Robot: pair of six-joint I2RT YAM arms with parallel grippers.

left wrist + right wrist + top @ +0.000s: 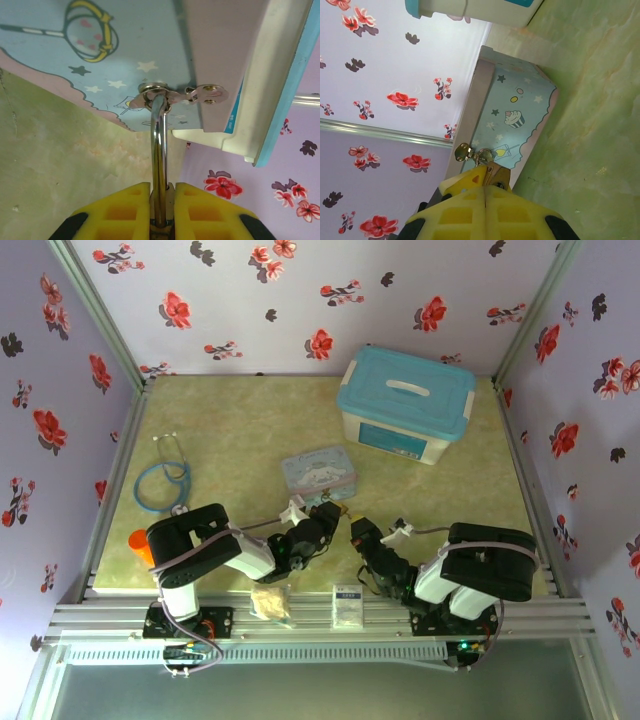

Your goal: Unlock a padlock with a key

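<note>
Padlock (159,145) hangs from the hasp (202,93) of the blue tin (60,65), toward the desk's (55,170) near edge, its body clamped in the left pincer (161,192). Right pincer (484,185), fingers pressed together, sits just beside it.

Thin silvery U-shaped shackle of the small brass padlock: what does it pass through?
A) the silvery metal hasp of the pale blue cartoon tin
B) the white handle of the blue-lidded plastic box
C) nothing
A: the padlock, gripped by the left gripper, has its shackle looped through the silvery metal hasp on the pale blue cartoon tin.
</note>
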